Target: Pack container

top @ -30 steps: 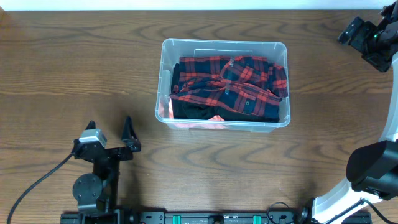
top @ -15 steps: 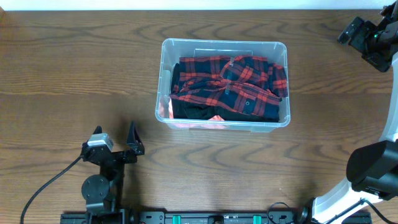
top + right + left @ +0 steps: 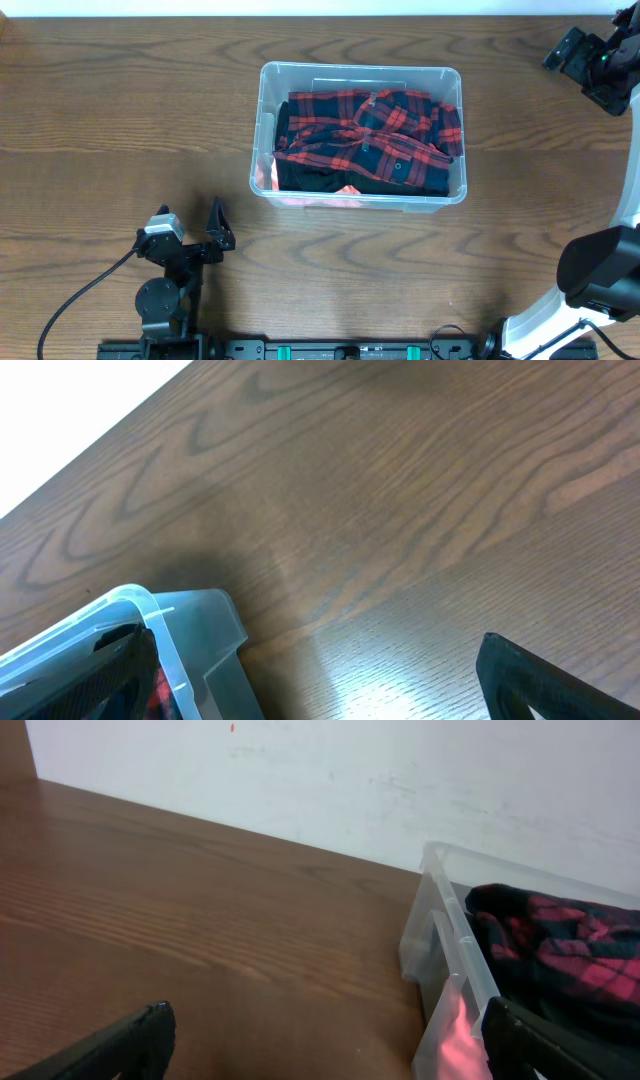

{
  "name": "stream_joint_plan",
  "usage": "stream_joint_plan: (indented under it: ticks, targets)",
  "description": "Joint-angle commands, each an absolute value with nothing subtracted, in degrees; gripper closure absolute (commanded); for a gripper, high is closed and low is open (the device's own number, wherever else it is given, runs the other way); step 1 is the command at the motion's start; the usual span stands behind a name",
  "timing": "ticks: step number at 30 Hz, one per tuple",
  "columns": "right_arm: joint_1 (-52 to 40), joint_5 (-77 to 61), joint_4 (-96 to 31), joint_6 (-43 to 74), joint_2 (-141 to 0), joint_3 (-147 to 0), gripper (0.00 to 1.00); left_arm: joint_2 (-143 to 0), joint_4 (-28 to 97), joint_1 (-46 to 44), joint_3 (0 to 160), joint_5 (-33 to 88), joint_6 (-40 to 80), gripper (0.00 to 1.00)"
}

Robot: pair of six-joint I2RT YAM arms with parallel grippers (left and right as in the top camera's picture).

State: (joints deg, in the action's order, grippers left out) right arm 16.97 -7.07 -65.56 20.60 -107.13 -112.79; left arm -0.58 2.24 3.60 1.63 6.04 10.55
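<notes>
The container (image 3: 262, 120) is a clear plastic bin at the table's centre. A red and black plaid shirt (image 3: 370, 140) lies bunched inside it, over something pink (image 3: 310, 200) at the front wall. My left gripper (image 3: 190, 225) is open and empty, raised at the front left, well apart from the bin. In the left wrist view its fingers (image 3: 330, 1050) frame bare table, with the container (image 3: 445, 920) and the shirt (image 3: 560, 940) to the right. My right gripper (image 3: 572, 55) is open and empty at the far right corner; its wrist view (image 3: 320, 680) shows the container's corner (image 3: 175, 650).
The brown wooden table (image 3: 120, 110) surrounds the bin. A white wall (image 3: 400, 780) runs along the table's far edge. The right arm's base (image 3: 600, 275) stands at the front right. A black cable (image 3: 70, 300) trails from the left arm.
My left gripper has come down a little. The right arm, the container and the shirt have not moved.
</notes>
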Motion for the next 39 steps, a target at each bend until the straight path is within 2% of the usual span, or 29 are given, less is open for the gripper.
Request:
stream_joint_plan:
  ticks: [1, 27, 34, 39]
  targets:
    - [17.0, -7.1, -65.6, 21.2, -107.5, -113.1, 0.01, -0.3, 3.4, 3.4, 0.2, 6.9, 11.0, 0.02]
    - [16.7, -7.1, -65.6, 21.2, -107.8, -113.1, 0.01, -0.3, 3.4, 3.4, 0.2, 6.9, 11.0, 0.02]
    - [13.4, -7.1, -65.6, 21.2, -104.2, -112.7, 0.01, -0.3, 3.4, 3.4, 0.2, 6.9, 11.0, 0.02]
    - [7.8, -7.1, -65.5, 21.2, -98.0, -111.2, 0.01, -0.3, 3.4, 3.4, 0.2, 6.9, 11.0, 0.02]
